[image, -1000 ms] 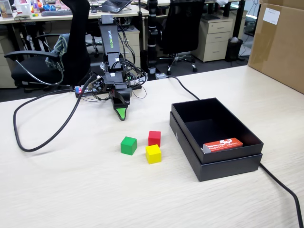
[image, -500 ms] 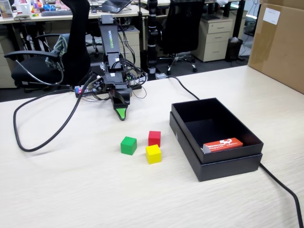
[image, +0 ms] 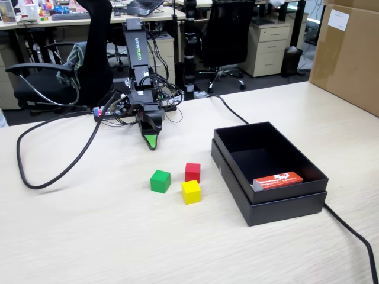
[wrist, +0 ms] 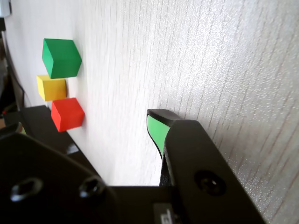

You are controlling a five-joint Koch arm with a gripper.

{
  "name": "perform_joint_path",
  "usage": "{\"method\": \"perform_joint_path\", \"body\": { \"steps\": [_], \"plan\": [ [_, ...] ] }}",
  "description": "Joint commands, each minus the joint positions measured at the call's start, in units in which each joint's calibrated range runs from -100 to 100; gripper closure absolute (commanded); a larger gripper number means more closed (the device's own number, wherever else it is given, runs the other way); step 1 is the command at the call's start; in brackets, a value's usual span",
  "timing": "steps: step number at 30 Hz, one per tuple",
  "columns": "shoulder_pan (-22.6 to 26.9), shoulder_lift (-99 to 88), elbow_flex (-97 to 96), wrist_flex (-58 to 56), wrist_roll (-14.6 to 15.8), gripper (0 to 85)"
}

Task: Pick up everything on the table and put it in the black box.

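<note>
**Resting fingers, three cubes beside the box**

Pointing down at the bench (image: 89, 236), the arm (image: 137, 65) sits folded at the far side, its fingers (image: 153, 142) tipped in green and low over the wood, well apart from everything else. Whether they are released or clenched cannot be told: the fixed view shows a single green tip, and the wrist view shows one green-faced finger (wrist: 158, 133) with the other hidden by the dark housing. Nothing sits between them.

Taking the box (image: 278, 207) as landmark in the fixed view: it lies open on the bench, and all three cubes stand on the wood to its left, outside it. The red cube (image: 192, 172) is nearest the box's left wall, near but not touching. The yellow cube (image: 190, 191) stands just in front of the red one, closer to the camera, about touching its lower edge. The green cube (image: 160, 180) stands farthest from the box, just left of the other two with a small gap. The wrist view shows the same cluster: green (wrist: 60, 58), yellow (wrist: 51, 87) and red (wrist: 67, 114) in the upper left.

Inside the box, a packet (image: 277, 180) with white print leans against the near wall. A black cable (image: 355, 239) runs from behind the box's right corner across the bench. A carton (image: 349, 56) stands behind and to the right of the box.
</note>
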Motion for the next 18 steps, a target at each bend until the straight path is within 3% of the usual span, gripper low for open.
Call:
{"method": "perform_joint_path", "body": {
  "steps": [1, 9, 10, 12, 18],
  "plan": [
    [0.1, 0.7, -0.8, -1.1, 0.0, 35.5],
    [0.5, 2.1, 1.3, -1.5, 0.3, 38.0],
    [0.3, 3.3, 3.5, -3.8, 0.5, 38.0],
    [0.0, 7.9, 16.6, -19.3, 4.0, 37.9],
    [0.0, 19.2, 38.9, -37.0, 6.8, 37.8]
  ]
}}
